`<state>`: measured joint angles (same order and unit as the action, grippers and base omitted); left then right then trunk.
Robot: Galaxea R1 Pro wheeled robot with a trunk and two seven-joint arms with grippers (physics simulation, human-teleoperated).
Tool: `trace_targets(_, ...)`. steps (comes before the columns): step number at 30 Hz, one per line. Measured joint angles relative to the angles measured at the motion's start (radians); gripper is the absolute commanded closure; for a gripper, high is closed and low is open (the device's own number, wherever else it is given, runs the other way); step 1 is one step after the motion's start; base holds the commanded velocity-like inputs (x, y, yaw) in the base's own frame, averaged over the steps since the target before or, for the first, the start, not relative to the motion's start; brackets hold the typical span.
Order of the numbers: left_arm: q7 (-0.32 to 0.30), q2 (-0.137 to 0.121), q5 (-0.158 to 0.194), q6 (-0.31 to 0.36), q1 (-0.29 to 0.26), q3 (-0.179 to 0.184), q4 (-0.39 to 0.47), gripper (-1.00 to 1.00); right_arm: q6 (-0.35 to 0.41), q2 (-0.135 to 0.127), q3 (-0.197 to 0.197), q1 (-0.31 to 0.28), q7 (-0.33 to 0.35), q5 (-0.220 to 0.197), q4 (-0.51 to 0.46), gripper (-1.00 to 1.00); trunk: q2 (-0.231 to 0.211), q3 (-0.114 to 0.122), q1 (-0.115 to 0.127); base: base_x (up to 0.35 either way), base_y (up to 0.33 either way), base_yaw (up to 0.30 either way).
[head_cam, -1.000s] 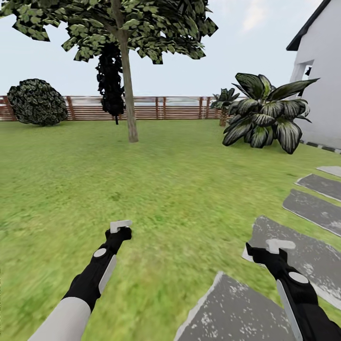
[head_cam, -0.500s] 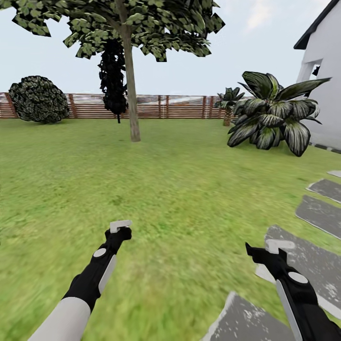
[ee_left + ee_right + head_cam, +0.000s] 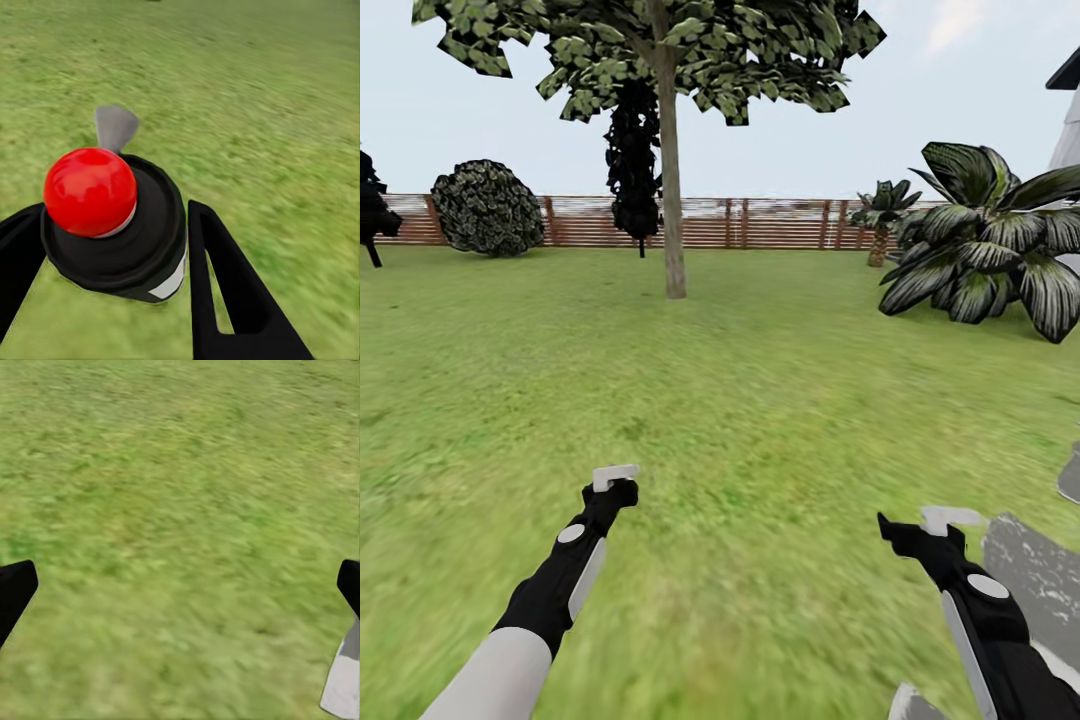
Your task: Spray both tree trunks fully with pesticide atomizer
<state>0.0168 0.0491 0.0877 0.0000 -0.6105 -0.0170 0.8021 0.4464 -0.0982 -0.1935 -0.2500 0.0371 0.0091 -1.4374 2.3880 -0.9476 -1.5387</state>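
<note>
One light, rigid pesticide atomizer (image 3: 142, 240) sits clamped by its body between left claw (image 3: 112, 214) fingers, likely slippery; right claw (image 3: 184, 577) gapes wide, empty

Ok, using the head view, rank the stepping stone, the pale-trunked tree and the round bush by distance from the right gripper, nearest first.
1. Stepping stone, just beside the right gripper.
2. Pale-trunked tree, mid-lawn, ahead-left.
3. Round bush, far left at the fence.

slatted fence (image 3: 760, 222) behind green lawn (image 3: 760, 400)
</note>
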Motion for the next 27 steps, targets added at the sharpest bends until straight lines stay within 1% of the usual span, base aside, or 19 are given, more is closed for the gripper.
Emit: trace_targets(27,0.0,-0.001,0.0,0.001,0.0,-0.001,0.0,1.0,0.0,0.0,0.002,0.0,0.001,0.003,0.0,-1.0,0.0,0.0,0.0,0.327,0.072,0.002)
